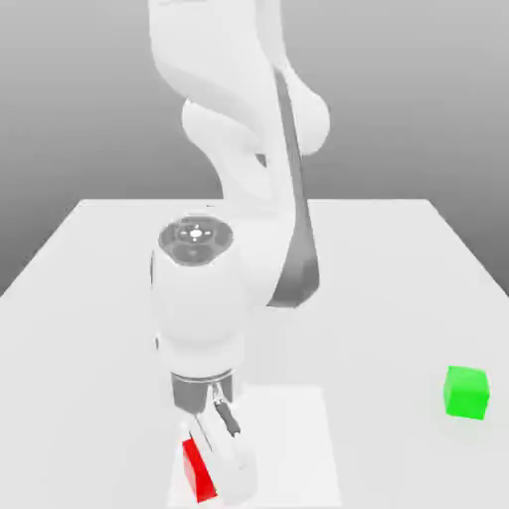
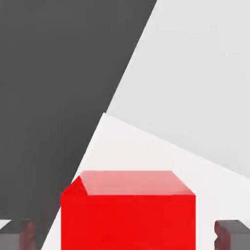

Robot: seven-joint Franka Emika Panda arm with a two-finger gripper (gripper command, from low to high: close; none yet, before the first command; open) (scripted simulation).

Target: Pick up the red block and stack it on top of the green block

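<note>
The red block [image 1: 198,470] rests on the white table near its front edge, at the exterior view's lower left. My gripper [image 1: 225,479] has come down over it, one finger on each side. In the hand view the red block [image 2: 128,215] sits between the two dark fingertips [image 2: 233,234], and a narrow strip of table shows on each side, so the gripper [image 2: 127,235] is open around the block without touching it. The green block [image 1: 465,392] stands alone on the table at the exterior view's right, far from the gripper.
The white table [image 1: 398,278] spreads wide behind and to the right of the arm. A brighter square patch [image 1: 298,437] lies under the gripper area. The table's edge runs close to the red block, with dark floor [image 2: 49,97] beyond it.
</note>
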